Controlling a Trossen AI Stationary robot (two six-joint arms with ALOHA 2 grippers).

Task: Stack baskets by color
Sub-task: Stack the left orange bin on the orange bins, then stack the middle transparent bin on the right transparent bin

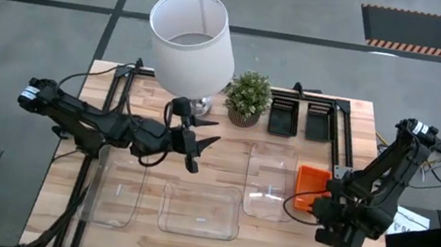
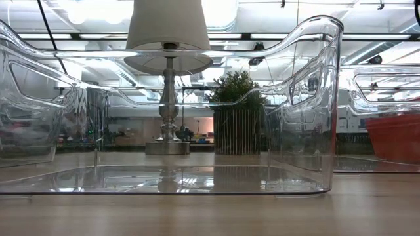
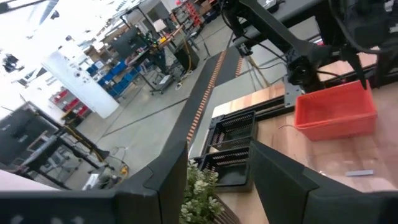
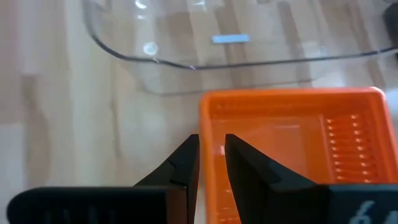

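Right hand [image 4: 211, 163] is above the orange basket's [image 4: 292, 140] rim, fingers slightly parted; left hand [image 1: 199, 145] spread.

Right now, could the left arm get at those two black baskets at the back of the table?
Probably, with care. The left gripper hovers mid-table, and the black baskets lie beyond the plant. The plant and the lamp crowd the direct path.

The high view looks straight down on the whole wooden table [image 1: 211, 237], while the low view sits at tabletop level, pressed close to a clear basket [image 2: 197, 177] and facing the lamp [image 2: 167, 39] and potted plant [image 2: 237, 111] behind it. The left wrist view looks across toward the orange basket [image 3: 336, 112]; the right wrist view looks down on that basket [image 4: 292, 143] from very near.
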